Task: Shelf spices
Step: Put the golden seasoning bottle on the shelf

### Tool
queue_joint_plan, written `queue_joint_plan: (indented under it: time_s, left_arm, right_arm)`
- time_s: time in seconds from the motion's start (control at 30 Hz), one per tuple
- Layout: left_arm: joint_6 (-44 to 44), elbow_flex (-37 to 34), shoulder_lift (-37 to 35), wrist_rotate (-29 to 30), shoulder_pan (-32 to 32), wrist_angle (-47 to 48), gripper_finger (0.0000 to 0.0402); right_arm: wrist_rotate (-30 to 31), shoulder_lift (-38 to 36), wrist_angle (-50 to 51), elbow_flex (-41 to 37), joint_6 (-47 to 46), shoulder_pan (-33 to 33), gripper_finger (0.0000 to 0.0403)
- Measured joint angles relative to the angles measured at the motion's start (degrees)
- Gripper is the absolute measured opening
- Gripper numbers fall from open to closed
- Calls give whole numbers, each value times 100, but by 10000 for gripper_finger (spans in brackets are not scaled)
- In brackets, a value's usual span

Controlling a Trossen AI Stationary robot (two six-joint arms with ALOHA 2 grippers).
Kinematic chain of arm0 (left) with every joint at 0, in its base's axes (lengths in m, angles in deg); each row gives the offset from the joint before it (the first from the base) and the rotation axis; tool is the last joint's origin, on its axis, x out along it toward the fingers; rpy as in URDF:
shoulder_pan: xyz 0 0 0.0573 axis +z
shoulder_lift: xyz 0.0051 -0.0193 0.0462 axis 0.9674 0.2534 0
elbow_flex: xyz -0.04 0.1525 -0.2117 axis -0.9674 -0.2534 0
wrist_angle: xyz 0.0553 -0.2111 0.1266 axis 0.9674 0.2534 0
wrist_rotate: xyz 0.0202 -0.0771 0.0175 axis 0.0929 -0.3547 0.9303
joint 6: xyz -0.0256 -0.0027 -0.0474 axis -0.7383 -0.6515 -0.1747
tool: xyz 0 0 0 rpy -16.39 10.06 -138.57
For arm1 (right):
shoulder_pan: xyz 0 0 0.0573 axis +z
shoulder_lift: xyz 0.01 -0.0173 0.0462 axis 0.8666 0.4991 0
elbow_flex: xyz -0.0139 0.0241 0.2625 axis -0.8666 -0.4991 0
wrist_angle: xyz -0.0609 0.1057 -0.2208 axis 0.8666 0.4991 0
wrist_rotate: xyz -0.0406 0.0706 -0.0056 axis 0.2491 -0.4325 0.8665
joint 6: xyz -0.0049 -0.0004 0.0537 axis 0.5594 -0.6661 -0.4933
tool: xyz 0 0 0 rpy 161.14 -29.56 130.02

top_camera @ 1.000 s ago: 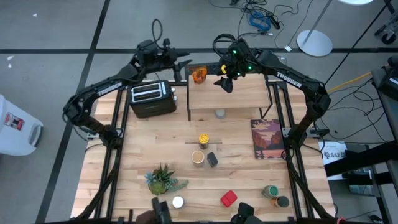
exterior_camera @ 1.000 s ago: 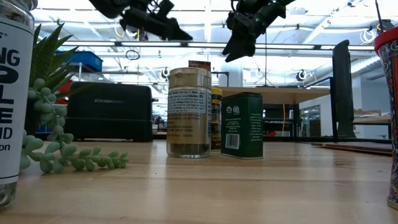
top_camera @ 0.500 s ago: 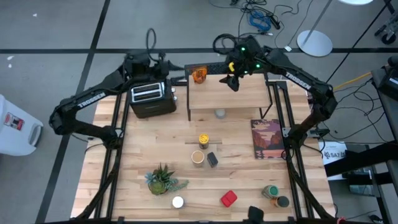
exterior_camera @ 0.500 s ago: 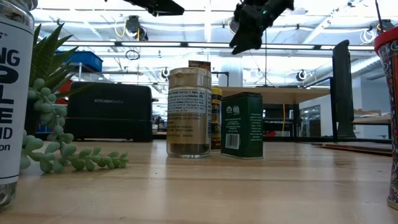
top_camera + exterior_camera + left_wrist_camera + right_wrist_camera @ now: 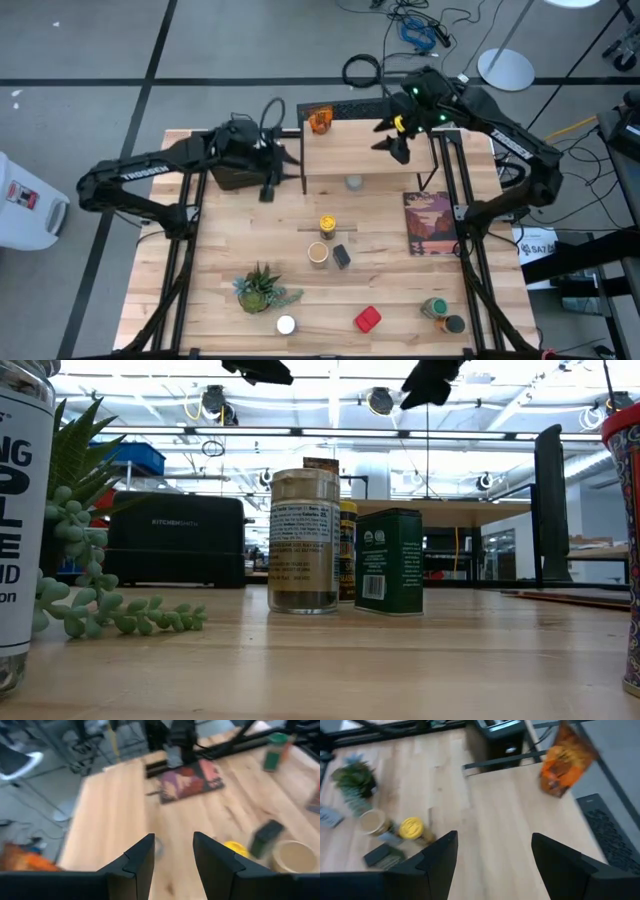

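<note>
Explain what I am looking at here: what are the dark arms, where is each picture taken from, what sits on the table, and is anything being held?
Two dark robot arms work at a wooden table. One picture looks straight down, one looks level across the tabletop, and one comes from each arm's wrist.

The left gripper hangs by the black toaster, beside the shelf, a plank on a wire frame. The right gripper hangs over the shelf. Both are open and empty.

On the shelf stands an amber jar, with a small grey-lidded container at its front edge. On the table: a yellow-lidded jar, a tan-lidded jar, a dark square tin, a potted plant, a white-capped shaker, a red tin, a green-capped bottle and a book.
</note>
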State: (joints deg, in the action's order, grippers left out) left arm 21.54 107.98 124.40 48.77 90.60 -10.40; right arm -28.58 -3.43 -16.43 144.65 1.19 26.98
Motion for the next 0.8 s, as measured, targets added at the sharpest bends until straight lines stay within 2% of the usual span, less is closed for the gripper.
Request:
queue_joint_plan:
  time_s: [0.2,0.4,0.67,0.8]
  left_arm:
    - [-367,-275,0,628,-722,219,144]
    - [-835,-761,4,947,-1298,131,144]
    - [-1460,-1531,6,1239,-1779,-371,144]
    - [-1667,-1960,4,1325,-1916,-1006,144]
  right_arm:
    - [-2,-113,374,-45,-94,654,242]
    - [-2,-167,290,-630,-154,1364,242]
    - [2,-162,-601,-1870,-240,2024,242]
    - [5,-162,-1263,-2378,-252,2266,242]
